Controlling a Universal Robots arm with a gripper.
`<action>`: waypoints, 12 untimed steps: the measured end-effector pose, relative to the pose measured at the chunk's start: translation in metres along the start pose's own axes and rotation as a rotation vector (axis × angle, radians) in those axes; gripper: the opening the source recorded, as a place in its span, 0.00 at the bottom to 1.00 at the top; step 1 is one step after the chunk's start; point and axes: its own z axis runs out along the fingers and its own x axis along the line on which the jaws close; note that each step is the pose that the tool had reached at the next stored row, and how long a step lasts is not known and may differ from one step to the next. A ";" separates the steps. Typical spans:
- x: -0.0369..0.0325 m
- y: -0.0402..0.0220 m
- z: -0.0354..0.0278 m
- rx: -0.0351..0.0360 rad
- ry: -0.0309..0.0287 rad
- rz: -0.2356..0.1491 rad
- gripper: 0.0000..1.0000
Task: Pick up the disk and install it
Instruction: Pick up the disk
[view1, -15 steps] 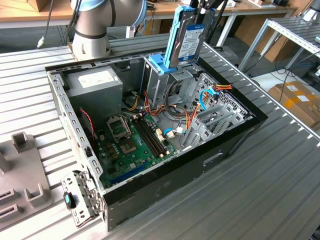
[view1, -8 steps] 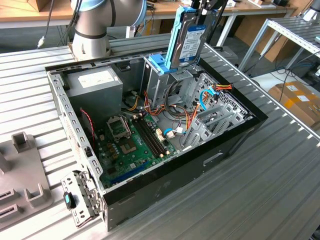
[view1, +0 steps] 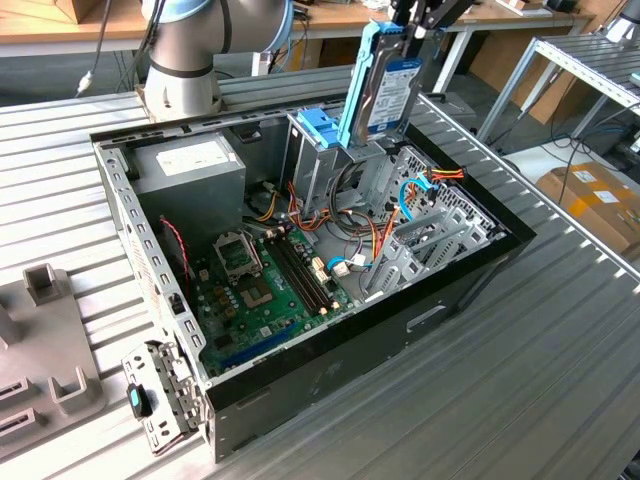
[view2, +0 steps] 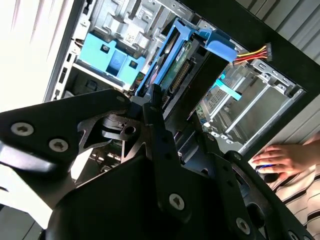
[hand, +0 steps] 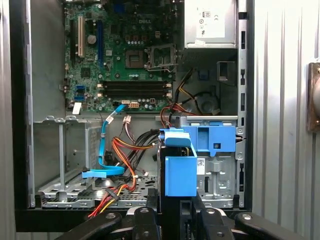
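Exterior view: the tool (view1: 412, 28) is clamped on the upper end of the disk (view1: 383, 85). The disk hangs upright, slightly tilted, over the far side of the open computer case (view1: 330, 385), toward the exterior view's right.

Pick-up: judged complete. The disk is clear of the desk (view1: 520, 390) and carried wholly by the tool.

Position: the disk's lower end is just beside the blue latch piece (view1: 322, 128) that sits on top of the drive cage (view1: 320, 180). Whether disk and latch piece touch cannot be told. The first wrist view looks down along the disk, and its light-blue rail end stands in front of the latch piece and the cage.

Installation: judged not done. Most of the disk's length stands above the case rim. No part of it is seen seated in the cage, and the rails show no engagement with any slot. The lowering and seating of the disk are outstanding.

Surroundings: the motherboard (view1: 260, 280) and power supply (view1: 190, 165) lie nearer and toward the exterior view's left, well apart from the disk. Loose coloured cables (view1: 445, 176) lie near the cage. In the second wrist view a person's hand (view2: 280, 159) rests outside the case, apart from the tool.
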 end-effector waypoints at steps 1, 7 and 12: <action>0.0014 0.0000 0.0000 0.0000 0.0000 0.000 0.35; 0.0116 -0.0001 0.0003 0.0000 0.0000 0.000 0.35; 0.0179 -0.0001 0.0006 0.0000 -0.0001 0.000 0.35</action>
